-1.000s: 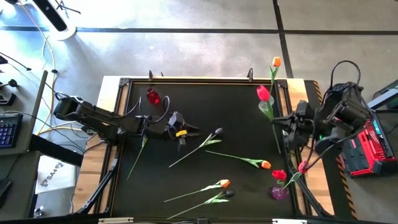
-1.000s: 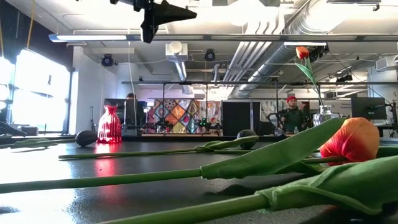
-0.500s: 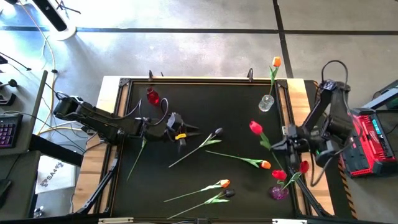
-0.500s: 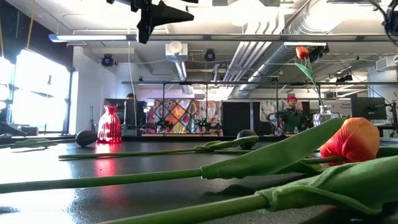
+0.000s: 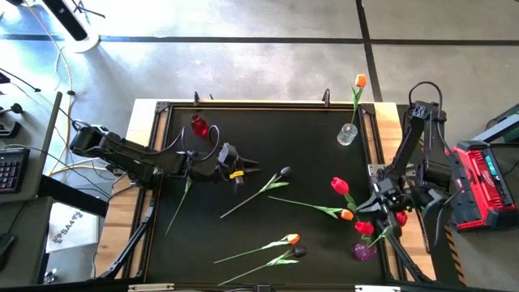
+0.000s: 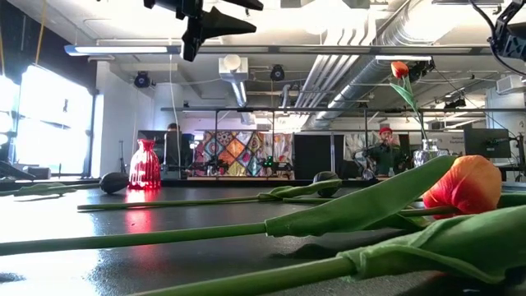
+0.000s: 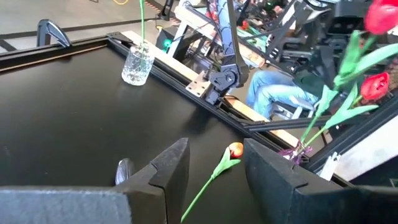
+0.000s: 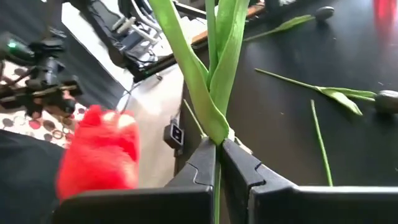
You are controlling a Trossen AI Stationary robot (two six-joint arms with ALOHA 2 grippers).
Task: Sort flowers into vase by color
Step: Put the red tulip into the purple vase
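Note:
My right gripper hangs over the table's right side, just beyond the purple vase, shut on a red tulip whose head points toward the table's left. Two red tulips stand in that vase. An orange tulip stands in the clear vase. The red vase stands at the far left. My left gripper hovers open above the table's left half, nothing between its fingers. Orange and black tulips lie flat on the table. My right gripper pinches the red tulip's green stem between its two fingers, right where the long leaves start. The fingers come from the table's right, slanting a little downward. The flower is lifted clear of the table, its leaves and head standing out beyond the fingertips.
Another orange tulip and a black one lie near the front edge. Another black tulip lies under my left arm. A raised black frame rims the table. People sit in the room behind.
My right gripper has come down and moved from beside the clear vase toward the table's near edge and the purple vase, staying shut on the red tulip. The flower has tipped over, its head now pointing toward the table's left.

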